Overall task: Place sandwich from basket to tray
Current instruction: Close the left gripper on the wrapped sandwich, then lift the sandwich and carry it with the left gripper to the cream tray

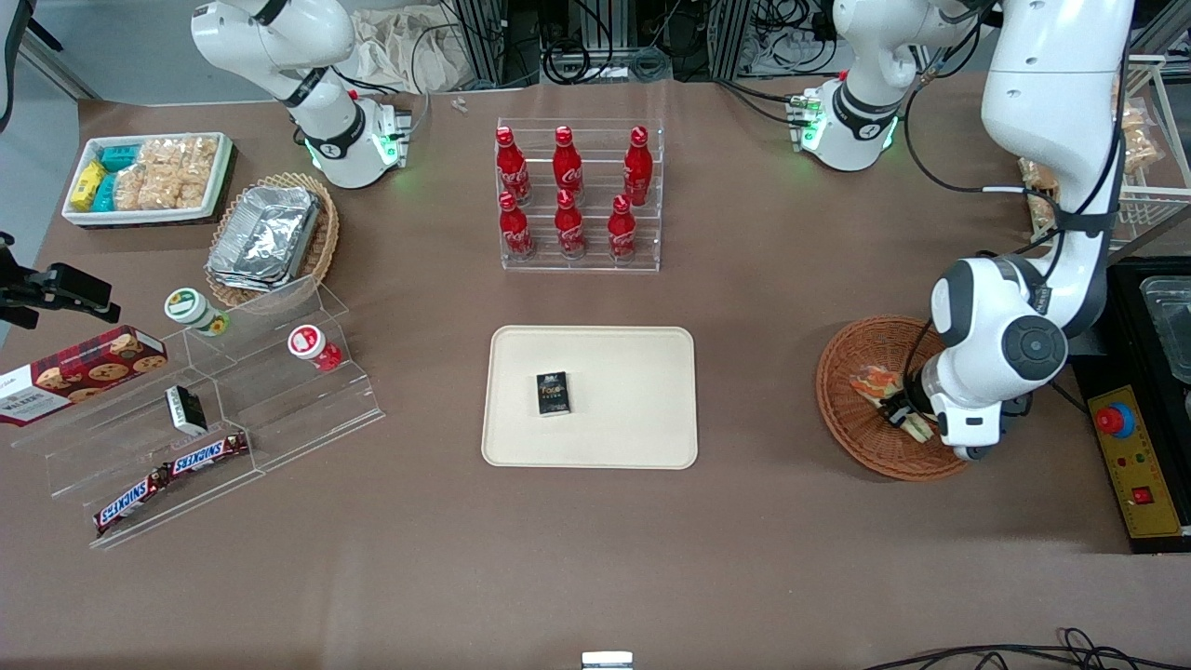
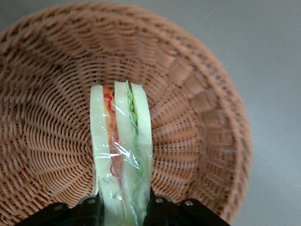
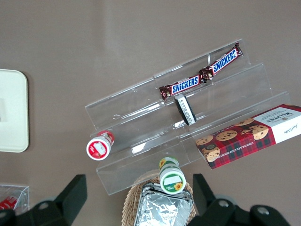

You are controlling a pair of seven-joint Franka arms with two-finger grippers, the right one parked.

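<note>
The wrapped sandwich stands on edge inside the reddish-brown wicker basket, its white bread and orange, pink and green layers showing. My left gripper is shut on it, one black finger pressed against each bread face. In the front view the gripper reaches down into the basket toward the working arm's end of the table, and the sandwich pokes out beside the wrist. The cream tray lies flat at the table's middle.
A small black box lies on the tray. A clear rack of red cola bottles stands farther from the camera than the tray. A clear tiered stand with snacks and a tan basket of foil containers sit toward the parked arm's end.
</note>
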